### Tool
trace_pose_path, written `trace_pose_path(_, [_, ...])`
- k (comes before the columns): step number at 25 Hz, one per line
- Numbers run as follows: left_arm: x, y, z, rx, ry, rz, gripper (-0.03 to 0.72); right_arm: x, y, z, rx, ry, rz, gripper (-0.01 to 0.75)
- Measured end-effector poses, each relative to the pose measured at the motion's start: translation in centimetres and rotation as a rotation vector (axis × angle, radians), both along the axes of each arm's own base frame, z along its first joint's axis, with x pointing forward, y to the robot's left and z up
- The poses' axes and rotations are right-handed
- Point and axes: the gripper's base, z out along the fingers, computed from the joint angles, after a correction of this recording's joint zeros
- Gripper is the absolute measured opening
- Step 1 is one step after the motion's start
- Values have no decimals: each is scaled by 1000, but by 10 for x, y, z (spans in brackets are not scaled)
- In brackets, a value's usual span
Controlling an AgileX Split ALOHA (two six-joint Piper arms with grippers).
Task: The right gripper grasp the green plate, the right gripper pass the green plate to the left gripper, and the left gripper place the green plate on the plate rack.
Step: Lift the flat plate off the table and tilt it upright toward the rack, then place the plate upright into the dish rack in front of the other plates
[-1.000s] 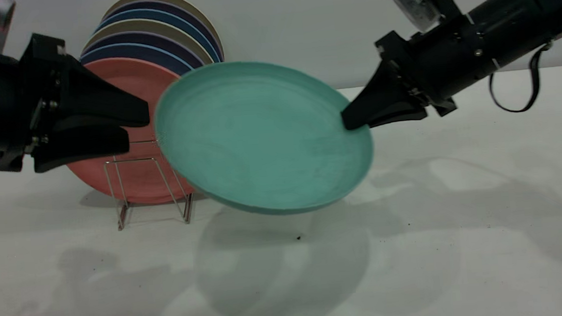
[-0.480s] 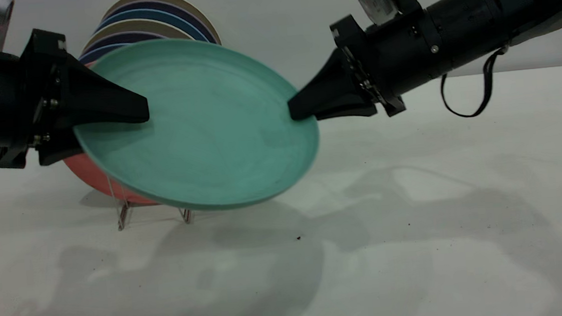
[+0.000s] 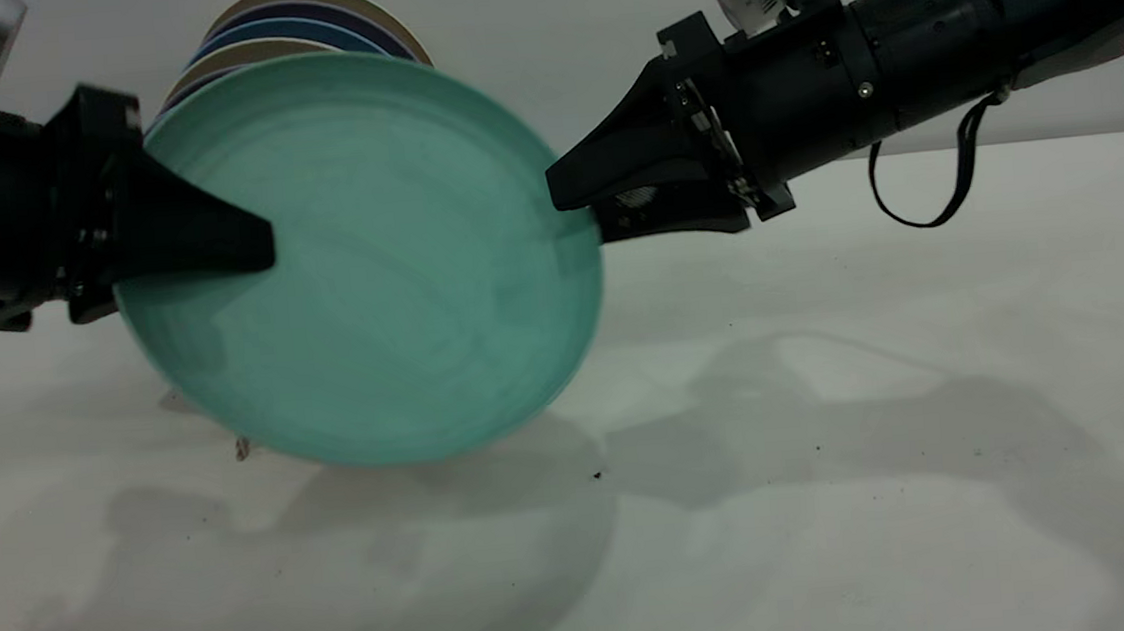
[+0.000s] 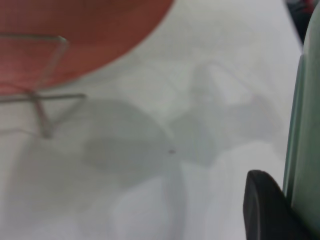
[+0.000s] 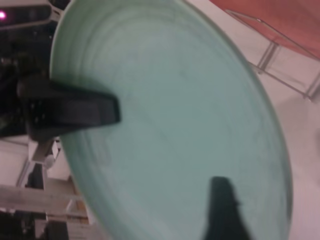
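The green plate (image 3: 388, 269) hangs above the table, tilted nearly upright, in front of the plate rack. My left gripper (image 3: 261, 254) is shut on its left rim; one of its fingers (image 4: 262, 205) presses against the plate's edge (image 4: 305, 135). My right gripper (image 3: 576, 209) is at the plate's right rim with its jaws spread open, one in front of the rim and one behind it. From the right wrist, the plate (image 5: 190, 115) fills the view with the left gripper's finger (image 5: 100, 111) across it. Of the plate rack, one foot (image 3: 241, 448) and wire loops (image 4: 40, 95) show.
A salmon-pink plate (image 4: 75, 35) stands in the rack, with several more plates (image 3: 298, 25) stacked upright behind it near the back wall. The white table (image 3: 832, 435) stretches to the front and right. A black cable loop (image 3: 913, 188) hangs under the right arm.
The plate moved left over the rack and tilted more upright. The left gripper closed on its left rim. The right gripper's jaws spread apart at the right rim.
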Motion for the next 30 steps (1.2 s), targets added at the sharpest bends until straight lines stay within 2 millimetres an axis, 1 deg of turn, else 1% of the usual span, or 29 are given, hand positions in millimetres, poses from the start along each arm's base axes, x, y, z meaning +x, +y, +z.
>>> trace_pose_path(1, [1, 1, 0, 42, -35, -26, 134, 0, -4, 0, -4, 3, 6, 597])
trace_pose_path(3, [5, 3, 2, 138, -123, -83, 134, 2, -16, -1, -4, 20, 7, 672])
trace_pose_path(4, [9, 4, 6, 188, -179, -120, 134, 3, -23, 0, 4, 31, 8, 692])
trace_pose_path(6, [17, 5, 18, 277, -304, -200, 134, 4, -38, 1, 18, 48, 13, 703])
trace_pose_path(9, [32, 4, 41, 401, -509, -345, 134, 8, -59, 0, 9, 67, -12, 678])
trace_pose_path(12, [44, 0, 65, 495, -673, -530, 134, 9, -77, -3, -25, 86, -24, 620])
trace_pose_path(15, [48, 1, 78, 602, -734, -726, 134, 9, -91, -6, -56, 99, -29, 581])
trace_pose_path(18, [52, 6, 88, 705, -728, -852, 134, 9, -100, -7, -71, 116, -39, 573])
trace_pose_path(21, [58, 13, 95, 822, -709, -908, 134, 9, -105, -8, -77, 122, -44, 573])
trace_pose_path(24, [66, 19, 101, 910, -721, -889, 133, 9, -106, -8, -80, 122, -44, 573])
trace_pose_path(27, [71, 21, 108, 970, -765, -874, 133, 9, -106, -8, -78, 123, -42, 573])
trace_pose_path(30, [73, 21, 110, 1006, -807, -906, 133, 9, -106, -8, -78, 123, -42, 573])
